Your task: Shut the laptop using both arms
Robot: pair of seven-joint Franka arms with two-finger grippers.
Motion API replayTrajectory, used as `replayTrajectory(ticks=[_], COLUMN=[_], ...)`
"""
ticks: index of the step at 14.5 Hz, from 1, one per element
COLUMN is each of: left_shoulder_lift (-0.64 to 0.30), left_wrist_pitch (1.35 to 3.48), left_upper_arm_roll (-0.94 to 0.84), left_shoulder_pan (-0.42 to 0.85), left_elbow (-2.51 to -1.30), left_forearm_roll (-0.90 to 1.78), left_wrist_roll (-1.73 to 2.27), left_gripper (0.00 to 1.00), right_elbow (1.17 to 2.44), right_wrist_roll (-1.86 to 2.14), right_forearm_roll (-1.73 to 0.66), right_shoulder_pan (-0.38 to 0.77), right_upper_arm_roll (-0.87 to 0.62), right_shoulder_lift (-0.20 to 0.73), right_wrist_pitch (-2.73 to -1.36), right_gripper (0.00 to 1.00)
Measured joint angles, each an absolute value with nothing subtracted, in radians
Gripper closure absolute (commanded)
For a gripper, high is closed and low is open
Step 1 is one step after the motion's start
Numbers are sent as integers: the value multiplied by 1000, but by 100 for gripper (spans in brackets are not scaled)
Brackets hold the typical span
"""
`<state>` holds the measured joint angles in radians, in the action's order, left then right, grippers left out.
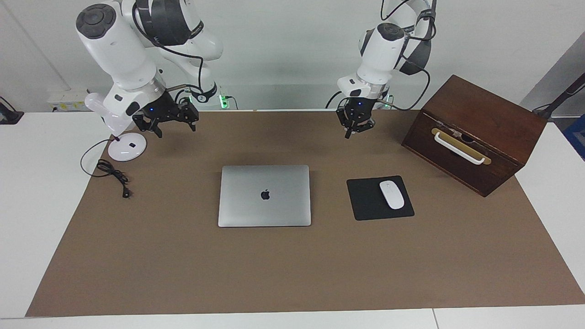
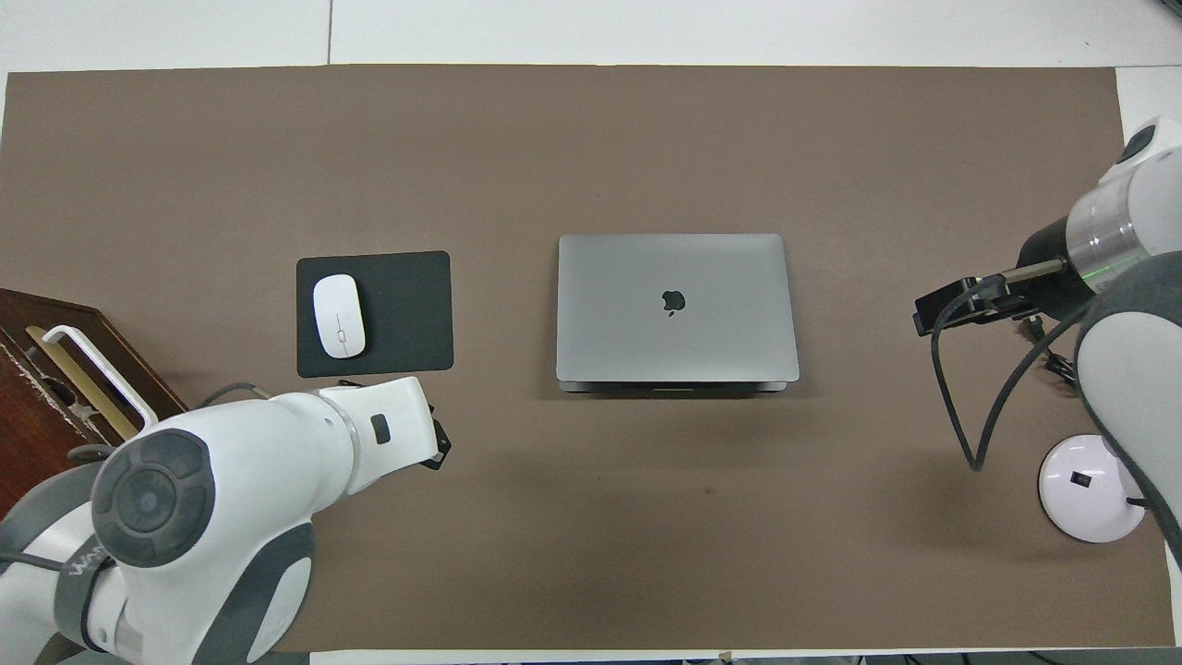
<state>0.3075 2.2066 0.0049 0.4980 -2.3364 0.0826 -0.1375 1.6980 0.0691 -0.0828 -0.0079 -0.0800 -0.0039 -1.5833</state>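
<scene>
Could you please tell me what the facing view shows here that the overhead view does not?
Only the facing view shows both claws clearly: the left claw and right claw, raised over the brown mat's edge nearest the robots, and the wooden box's whole front. Only the overhead view shows the laptop's edge facing the robots. Both show the laptop lying closed, the mouse on its pad, and the lamp base.

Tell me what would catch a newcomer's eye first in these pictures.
The silver laptop, lid already shut with its dark apple logo up, lies mid-mat. Beside it, toward the left arm's end, a white mouse sits on a black mouse pad. A dark wooden box stands at that end, nearer the robots.
</scene>
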Motion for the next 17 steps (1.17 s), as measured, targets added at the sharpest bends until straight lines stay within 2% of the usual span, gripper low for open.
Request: replayTrajectory(ticks=[9, 14, 17], left_shoulder_lift=[307, 303, 279], left_wrist_pitch=[1930, 1925, 1900], left_upper_arm_roll=[10, 11, 10], left_shoulder_pan=[232, 123, 88], left_elbow=[-2143, -2109, -2036], left_forearm_roll=[65, 65, 65], left_wrist_roll=[-147, -120, -6], left_gripper=[0, 0, 0], right_elbow=[1700, 1699, 1674], right_wrist_roll=[69, 69, 69], right_forearm_roll=[-57, -23, -17], right_shoulder_pan=[-7, -7, -7], right_upper_arm_roll=[-53, -50, -46], right_shoulder_lift=[3, 3, 3], right_wrist_pitch=[-1584, -1591, -1597], right_gripper=[0, 0, 0])
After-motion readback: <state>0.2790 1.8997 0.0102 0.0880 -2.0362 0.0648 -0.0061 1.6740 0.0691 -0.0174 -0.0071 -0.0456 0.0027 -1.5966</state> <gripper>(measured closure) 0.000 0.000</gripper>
